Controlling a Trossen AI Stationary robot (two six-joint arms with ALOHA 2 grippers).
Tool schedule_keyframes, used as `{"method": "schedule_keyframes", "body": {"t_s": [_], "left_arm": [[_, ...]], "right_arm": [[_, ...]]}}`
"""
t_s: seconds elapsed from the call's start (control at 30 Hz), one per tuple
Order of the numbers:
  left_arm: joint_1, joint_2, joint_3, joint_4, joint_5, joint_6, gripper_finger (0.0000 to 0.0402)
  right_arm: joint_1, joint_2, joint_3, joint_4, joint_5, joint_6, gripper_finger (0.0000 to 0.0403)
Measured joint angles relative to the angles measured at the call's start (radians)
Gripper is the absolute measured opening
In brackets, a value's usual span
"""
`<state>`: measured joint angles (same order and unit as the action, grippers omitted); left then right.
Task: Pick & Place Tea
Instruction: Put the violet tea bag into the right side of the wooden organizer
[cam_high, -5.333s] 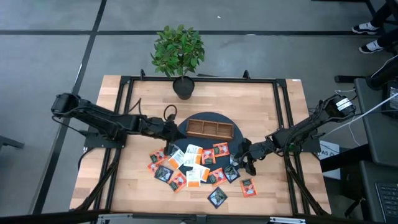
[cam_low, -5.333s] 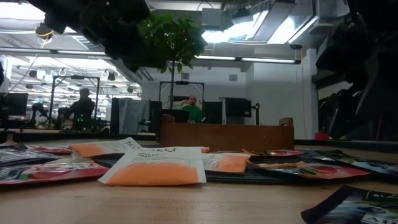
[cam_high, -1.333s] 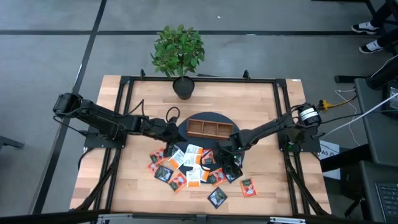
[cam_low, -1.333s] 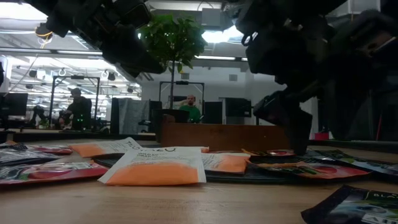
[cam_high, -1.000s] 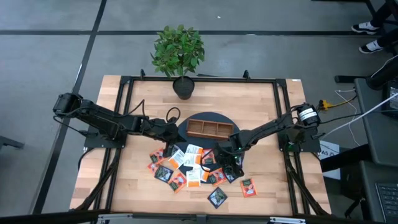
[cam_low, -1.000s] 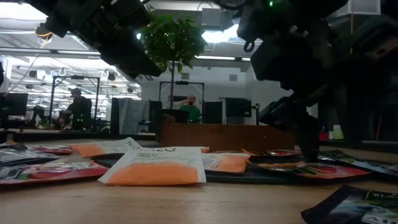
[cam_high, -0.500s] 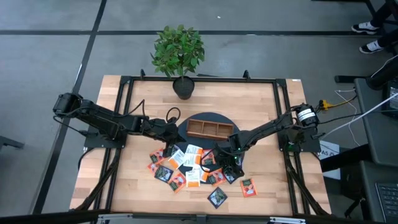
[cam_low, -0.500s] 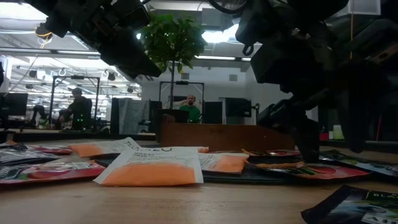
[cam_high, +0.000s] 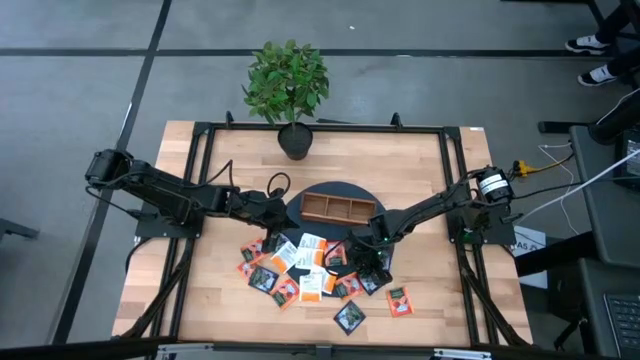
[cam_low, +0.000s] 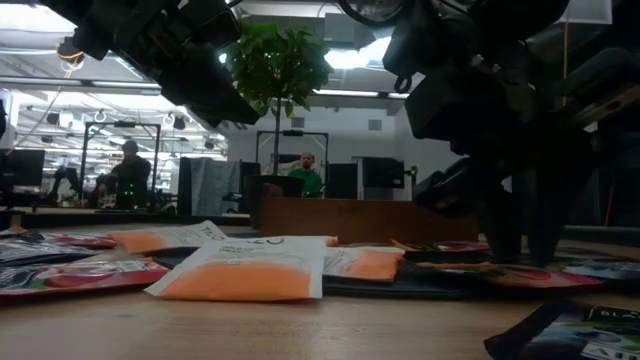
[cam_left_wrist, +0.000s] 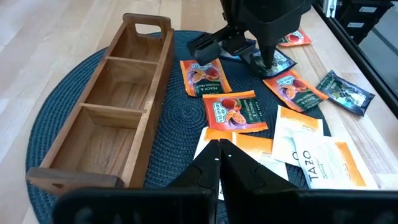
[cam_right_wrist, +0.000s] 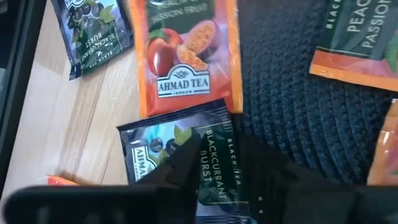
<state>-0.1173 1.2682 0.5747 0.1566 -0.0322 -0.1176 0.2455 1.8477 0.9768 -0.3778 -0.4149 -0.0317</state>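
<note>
The right gripper's (cam_right_wrist: 214, 163) fingers are closing over a dark blackcurrant sachet (cam_right_wrist: 171, 155) lying at the edge of the round mat (cam_right_wrist: 283, 106), just beside an orange sachet (cam_right_wrist: 186, 53). The left gripper (cam_left_wrist: 219, 163), fingers together, hovers over the sachets near the wooden tray (cam_left_wrist: 106, 112).

From counter level I see the right end effector (cam_low: 520, 255) reaching down with its two dark fingers (cam_low: 503, 225) standing on the flat packets at the right, while the left end effector (cam_low: 205, 85) hangs dark at the upper left, clear of everything. An orange-and-white tea packet (cam_low: 245, 272) lies nearest me on the wooden counter (cam_low: 330, 335), with more orange packets (cam_low: 160, 240) behind it and a dark packet (cam_low: 575, 335) at the lower right. Behind them sits the long wooden tray (cam_low: 360, 218), a leafy plant (cam_low: 275, 65) rises above it, and people (cam_low: 130, 170) show far back in the room.
</note>
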Motion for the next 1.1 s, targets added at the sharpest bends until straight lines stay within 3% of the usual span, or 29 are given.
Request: {"method": "schedule_keyframes", "body": {"t_s": [0.23,0.63,1.1], "left_arm": [[0.0,0.0,0.0,0.0,0.0,0.0,0.0004],[0.0,0.0,0.0,0.0,0.0,0.0,0.0004],[0.0,0.0,0.0,-0.003,0.0,0.001,0.0004]], "right_arm": [[0.0,0.001,-0.001,0.005,0.025,-0.018,0.0009],[0.002,-0.008,0.016,0.004,0.057,-0.056,0.0003],[0.001,-0.147,0.019,-0.013,0.074,-0.05,0.0001]]}}
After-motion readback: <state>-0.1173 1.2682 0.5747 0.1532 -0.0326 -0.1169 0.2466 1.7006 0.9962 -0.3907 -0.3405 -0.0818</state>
